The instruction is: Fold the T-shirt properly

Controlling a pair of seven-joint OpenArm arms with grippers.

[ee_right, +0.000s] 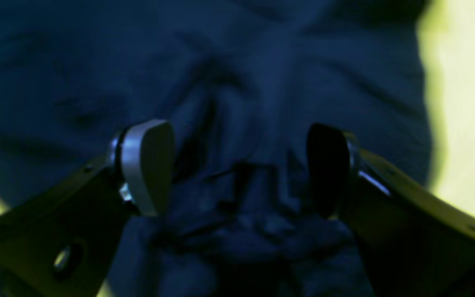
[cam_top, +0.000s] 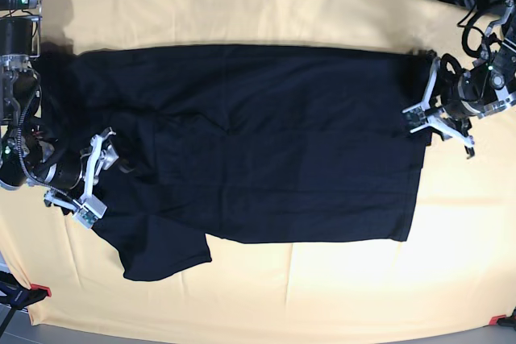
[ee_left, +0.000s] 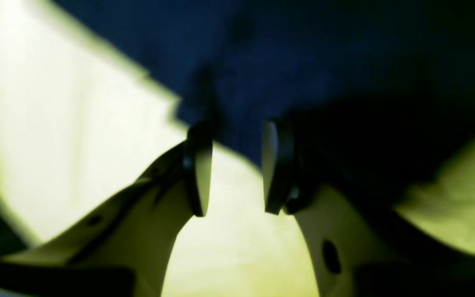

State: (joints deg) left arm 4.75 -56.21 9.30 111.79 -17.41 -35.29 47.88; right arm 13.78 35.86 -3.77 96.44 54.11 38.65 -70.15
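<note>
**Pincers at both ends of the shirt, neither gripping**

The left pincer [ee_left: 232,167] stands partly open at the hem end of the T-shirt [cam_top: 266,142], its pads either side of the cloth's edge with a gap between them and nothing clamped. The right pincer [ee_right: 241,169] is spread wide over bunched fabric at the sleeve end, holding nothing. The shirt lies flat across the yellow worktop [cam_top: 322,296], stretching from one pincer to the other.

The step looks like taking hold for the first fold; next, each pincer should need to close on an edge and lift together.

Count: one T-shirt, two pincers, one worktop.
</note>
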